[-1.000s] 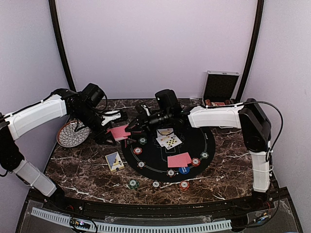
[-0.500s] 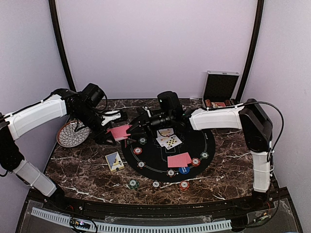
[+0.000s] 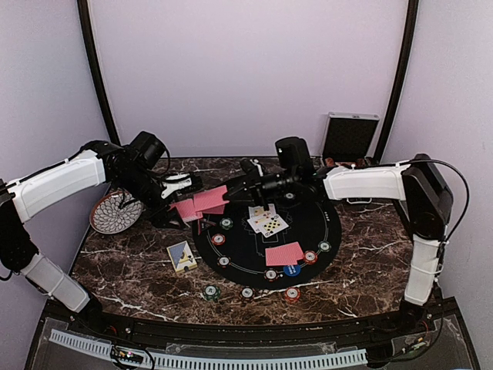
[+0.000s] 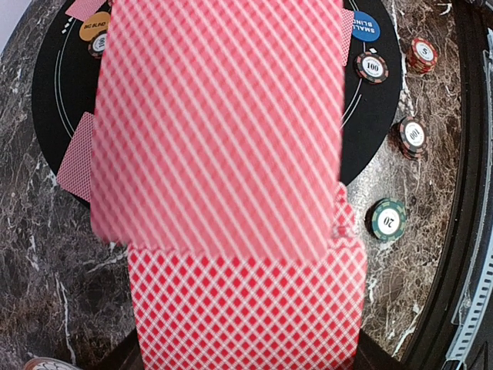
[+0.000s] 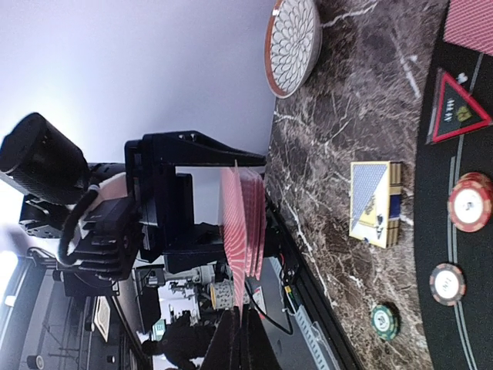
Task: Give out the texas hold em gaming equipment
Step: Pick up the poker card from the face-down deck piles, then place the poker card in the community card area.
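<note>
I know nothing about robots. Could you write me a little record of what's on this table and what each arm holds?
left gripper: shut on the deck
right gripper: shut on the top card, sticking out beyond the deck
black mat: face-up cards, face-down card, chips
patterned plate: far left
silver case: open, back right

Cards (image 4: 223, 139) — red/wht lattice backs

Left arm's bent in from the left side, left gripper (image 3: 179, 205) clamped on the card stack (image 4: 246, 308); right arm's stretched out low across the middle, right gripper (image 3: 231, 190) pinched tight on a single card (image 4: 223, 123).
</note>
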### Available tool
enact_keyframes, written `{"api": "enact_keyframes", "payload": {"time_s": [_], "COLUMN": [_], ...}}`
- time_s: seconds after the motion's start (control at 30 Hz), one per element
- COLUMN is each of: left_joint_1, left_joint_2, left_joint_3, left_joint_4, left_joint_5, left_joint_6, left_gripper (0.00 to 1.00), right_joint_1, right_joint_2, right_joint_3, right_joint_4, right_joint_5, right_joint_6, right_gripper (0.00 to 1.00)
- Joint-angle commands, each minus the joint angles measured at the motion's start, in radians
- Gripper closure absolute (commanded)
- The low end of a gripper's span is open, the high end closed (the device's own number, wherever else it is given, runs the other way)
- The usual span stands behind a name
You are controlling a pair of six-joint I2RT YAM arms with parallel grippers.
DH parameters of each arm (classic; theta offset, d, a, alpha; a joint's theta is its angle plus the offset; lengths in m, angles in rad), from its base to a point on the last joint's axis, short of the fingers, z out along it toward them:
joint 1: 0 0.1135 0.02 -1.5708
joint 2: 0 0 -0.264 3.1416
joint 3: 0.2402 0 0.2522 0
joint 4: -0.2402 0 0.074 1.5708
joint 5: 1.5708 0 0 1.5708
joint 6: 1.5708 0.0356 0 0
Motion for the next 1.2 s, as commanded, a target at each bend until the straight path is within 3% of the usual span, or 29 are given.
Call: {"api": "enact_keyframes", "payload": {"time_s": [0.0, 0.3, 0.57, 0.7, 1.17], "left_joint_1": [0.007, 0.01, 0.009, 0.009, 0.01], "left_joint_2": [-0.029, -0.029, -0.025, -0.023, -0.029], "left_joint_3": [0.018, 0.014, 0.019, 0.019, 0.018], "left_joint_4": [-0.01, -0.013, -0.015, -0.016, -0.019], "left_joint_5": [0.005, 0.01, 0.011, 0.01, 0.008], "left_joint_6": [0.012, 0.012, 0.009, 0.01, 0.01], "left_gripper": [1.0, 1.0, 1.0, 1.0, 1.0], "right_joint_1": [-0.08, -0.264, -0.398, -0.423, -0.432], "right_joint_2": [-0.097, -0.178, -0.14, -0.111, -0.017], "right_joint_3": [-0.086, -0.231, -0.253, -0.225, -0.209], "right_joint_4": [-0.058, -0.207, -0.382, -0.473, -0.509], "right_joint_5": [0.003, 0.031, 0.134, 0.222, 0.366], "right_joint_6": [-0.081, -0.254, -0.431, -0.517, -0.574], "right_gripper": [1.0, 1.0, 1.0, 1.0, 1.0]}}
